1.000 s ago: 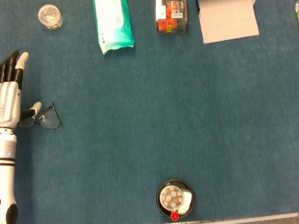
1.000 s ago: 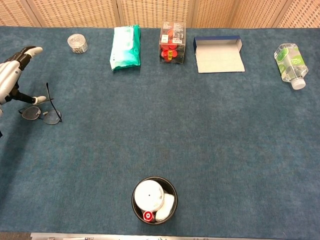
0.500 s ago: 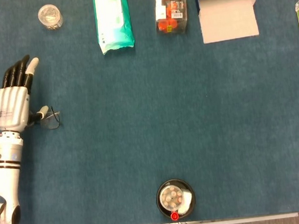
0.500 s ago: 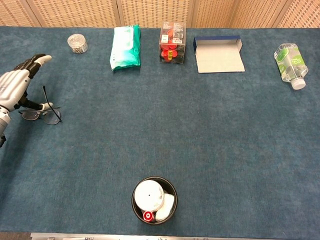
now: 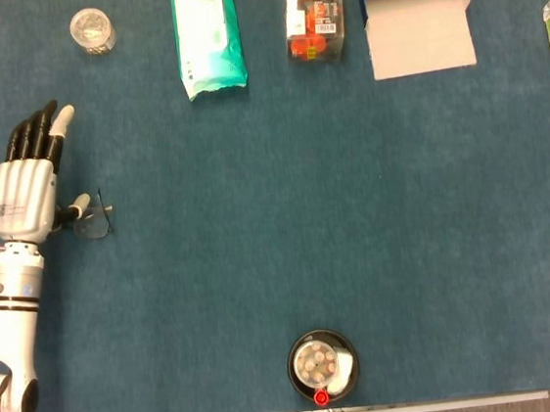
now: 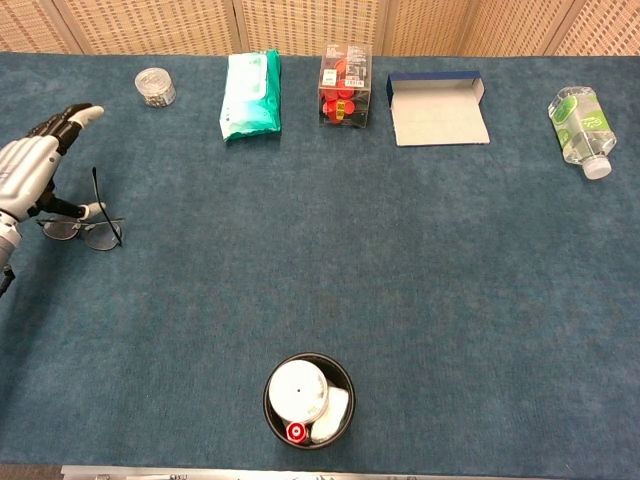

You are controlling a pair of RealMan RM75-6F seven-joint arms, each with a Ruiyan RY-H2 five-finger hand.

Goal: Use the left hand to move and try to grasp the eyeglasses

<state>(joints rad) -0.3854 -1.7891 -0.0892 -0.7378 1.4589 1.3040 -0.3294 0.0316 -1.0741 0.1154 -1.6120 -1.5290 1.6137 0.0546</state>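
At nine o'clock on table (image 6: 400, 280), left hand (image 5: 25, 188) hovers over eyeglasses (image 6: 88, 228), fingers apart, holding nothing; best lower, then close thumb and fingers across frame.

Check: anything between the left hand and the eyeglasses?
Nothing: in the chest view the left hand hangs directly over the eyeglasses, thumb at the frame.

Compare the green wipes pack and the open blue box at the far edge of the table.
The wipes pack is a soft green-and-white pouch, sealed; the blue box is stiff card, open, showing a pale inside. The pack is long and narrow, running away from the robot; the box is wider and squarer. The pack sits further left, the box further right. Both lie flat on the blue cloth in the far row.
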